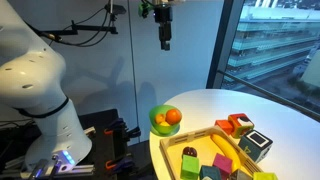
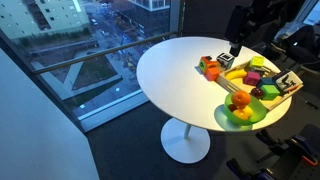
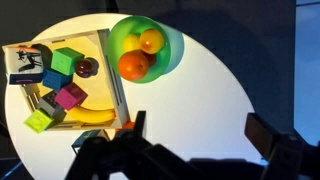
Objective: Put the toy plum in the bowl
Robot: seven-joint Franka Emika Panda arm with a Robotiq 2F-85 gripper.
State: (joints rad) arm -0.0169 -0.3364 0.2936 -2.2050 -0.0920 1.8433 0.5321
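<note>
Hovering high above the round white table (image 1: 265,108), the gripper (image 1: 165,42) holds nothing; in the wrist view its jaws stand wide apart. The toy plum (image 3: 87,67) lies inside the wooden tray (image 3: 113,75), by the tray's right rim, touching a green block (image 3: 65,62). The green bowl (image 3: 170,45) sits on the table just right of the tray, far end. It holds an orange fruit (image 3: 133,66) and a yellow-orange fruit (image 3: 151,40). Plum not in bowl. A banana (image 3: 88,116) lies at the tray's near edge.
</note>
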